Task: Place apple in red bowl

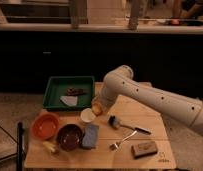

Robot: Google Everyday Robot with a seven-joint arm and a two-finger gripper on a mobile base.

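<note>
The apple (97,108), yellowish with an orange blush, shows at the tip of my gripper (98,108), just right of the small white cup (87,115) and above the wooden table (145,117). The gripper appears to hold it. The red bowl (45,126) sits at the table's front left, well to the left of the gripper. The white arm reaches in from the right.
A dark maroon bowl (70,136) and a blue sponge (90,135) lie right of the red bowl. A green tray (55,92) stands at the back left. A brush (116,122), a fork (122,139) and a brown block (144,148) lie to the right.
</note>
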